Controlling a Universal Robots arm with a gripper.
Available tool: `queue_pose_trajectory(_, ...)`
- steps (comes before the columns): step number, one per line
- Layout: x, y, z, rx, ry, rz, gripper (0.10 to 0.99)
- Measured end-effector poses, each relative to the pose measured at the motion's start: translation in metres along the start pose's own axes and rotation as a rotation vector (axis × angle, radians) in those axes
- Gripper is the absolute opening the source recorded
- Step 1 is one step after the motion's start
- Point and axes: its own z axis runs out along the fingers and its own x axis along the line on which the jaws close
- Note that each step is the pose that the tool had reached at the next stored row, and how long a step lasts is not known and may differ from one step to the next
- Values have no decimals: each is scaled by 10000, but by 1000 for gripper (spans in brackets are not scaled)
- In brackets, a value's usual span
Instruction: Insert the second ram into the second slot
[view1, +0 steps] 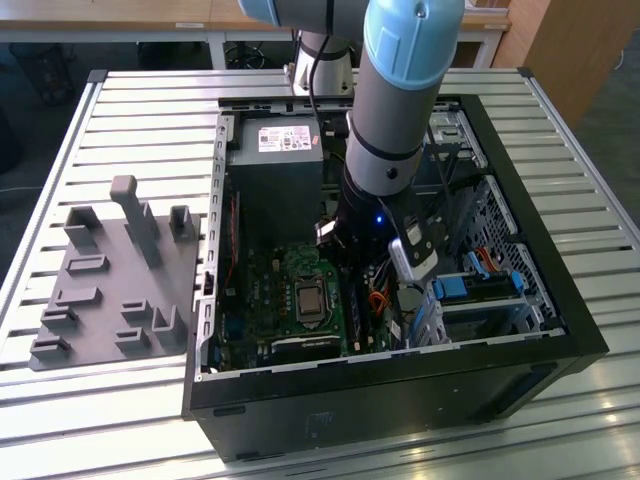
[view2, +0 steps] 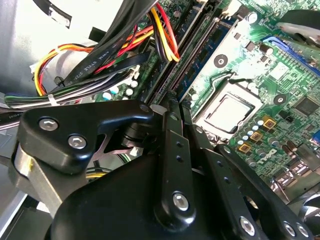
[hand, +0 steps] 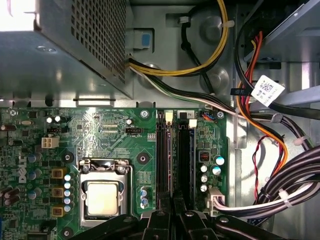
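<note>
My hand (hand: 172, 212) is down inside the open computer case (view1: 560, 300), right over the memory slots (hand: 172, 155) beside the square chip (hand: 102, 197). Its fingers are closed together on the second ram (hand: 191, 155), a thin blue stick seen edge-on in its slot. I think I'm pushing it in. It needs a straight, even press.

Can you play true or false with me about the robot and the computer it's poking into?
1. The computer case is open. True.
2. The gripper is over the grey fixture plate. False: it is inside the case, at the RAM slots.
3. The processor socket sits beside the RAM slots. True.
4. The grey fixture plate lies inside the case. False: it lies on the slatted table, at the exterior view's left.
</note>
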Motion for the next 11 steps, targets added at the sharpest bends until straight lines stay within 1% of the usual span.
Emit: queue_pose_trajectory(11,8,1,6,-2,-1,1,137)
